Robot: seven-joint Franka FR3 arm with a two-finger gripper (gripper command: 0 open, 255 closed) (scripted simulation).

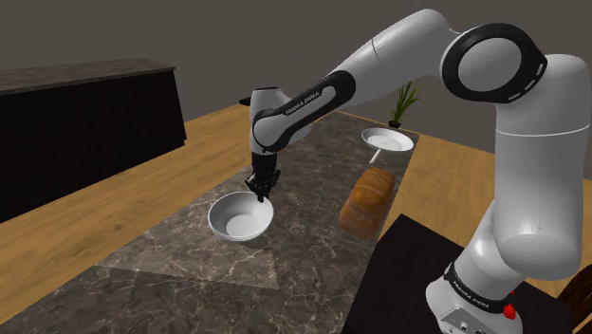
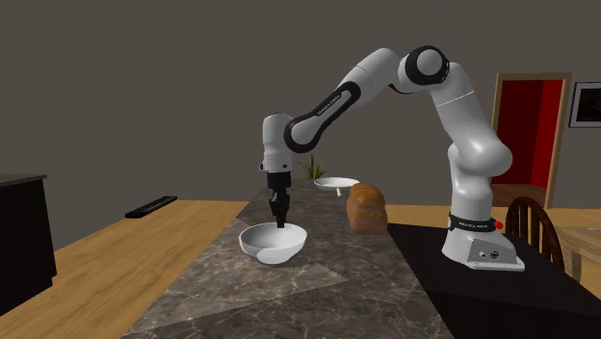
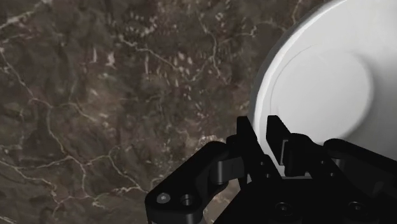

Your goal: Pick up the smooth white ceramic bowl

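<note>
White bowl (image 1: pixel 242 218) (image 2: pixel 274 246) (image 3: pixel 324 76) upright on dark marbled counter (image 1: pixel 313 237). Gripper (image 1: pixel 261 194) (image 2: pixel 280 223) (image 3: pixel 261 137) at its rim, jaws pinched on the wall, one finger inside, one outside. Advisable: hold clamp firm, raise straight and slowly; expect tilt from one-sided grip.

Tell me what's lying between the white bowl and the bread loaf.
Nothing: only bare dark marbled countertop separates the bowl from the loaf, seen in the shoulder view.
</note>
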